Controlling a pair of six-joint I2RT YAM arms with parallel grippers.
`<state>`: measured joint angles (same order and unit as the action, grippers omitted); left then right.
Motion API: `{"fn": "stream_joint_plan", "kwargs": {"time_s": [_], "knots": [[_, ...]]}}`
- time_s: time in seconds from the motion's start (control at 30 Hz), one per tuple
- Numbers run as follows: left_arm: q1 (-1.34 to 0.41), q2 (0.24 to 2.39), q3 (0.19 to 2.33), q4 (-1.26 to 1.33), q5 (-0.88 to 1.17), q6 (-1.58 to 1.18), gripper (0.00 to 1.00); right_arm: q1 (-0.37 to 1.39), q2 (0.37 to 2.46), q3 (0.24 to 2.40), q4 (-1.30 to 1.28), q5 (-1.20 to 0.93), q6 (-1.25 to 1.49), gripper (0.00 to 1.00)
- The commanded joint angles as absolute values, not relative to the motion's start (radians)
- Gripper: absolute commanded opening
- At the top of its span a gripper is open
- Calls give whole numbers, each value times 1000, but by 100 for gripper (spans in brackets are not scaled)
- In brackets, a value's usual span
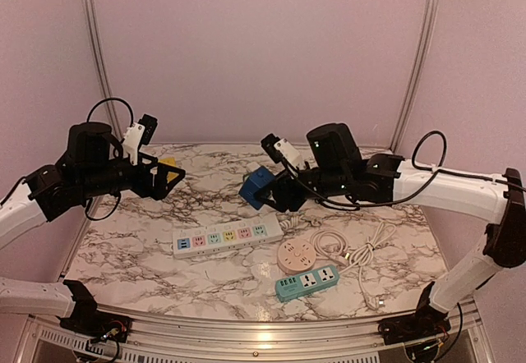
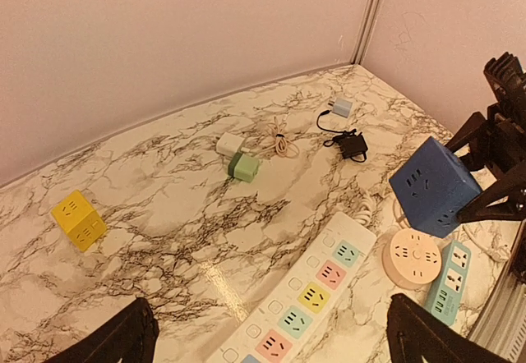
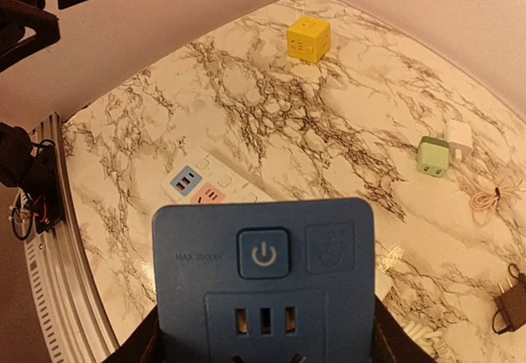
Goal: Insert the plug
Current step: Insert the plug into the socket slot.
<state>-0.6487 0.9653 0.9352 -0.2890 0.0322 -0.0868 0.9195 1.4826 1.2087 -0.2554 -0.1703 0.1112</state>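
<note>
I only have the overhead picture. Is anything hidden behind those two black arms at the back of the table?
Observer: Yes. The left wrist view shows a small green plastic charger block beside a white charger block.
Operator: Any loose plugs?
Observer: A black plug adapter with a short cord lies loose to their right in that view.
Operator: And the blue plastic cube socket?
Observer: The right wrist view shows a power button above three slots on its face.
</note>
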Motion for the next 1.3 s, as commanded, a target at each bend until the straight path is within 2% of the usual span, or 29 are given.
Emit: {"fn": "stream_joint_plan", "kwargs": {"time_s": [0.0,0.17,0.3,0.5,0.8,1.27], "knots": [[-642,943,892,-272,10,-123,99,913,1578,1269,-263,-6,205,3],[-636,960,854,-235,-9,-148,99,916,1658,1320,-316,88,255,2],[-634,1014,867,-235,-108,-284,99,924,1710,1365,-352,145,323,2],[-635,1044,729,-70,-144,-442,99,960,1780,1432,-416,206,422,3],[-635,1045,577,43,-188,-501,99,991,1786,1363,-379,222,563,5],[-635,1011,463,136,-220,-564,99,1082,1917,1491,-445,266,681,7]]}}
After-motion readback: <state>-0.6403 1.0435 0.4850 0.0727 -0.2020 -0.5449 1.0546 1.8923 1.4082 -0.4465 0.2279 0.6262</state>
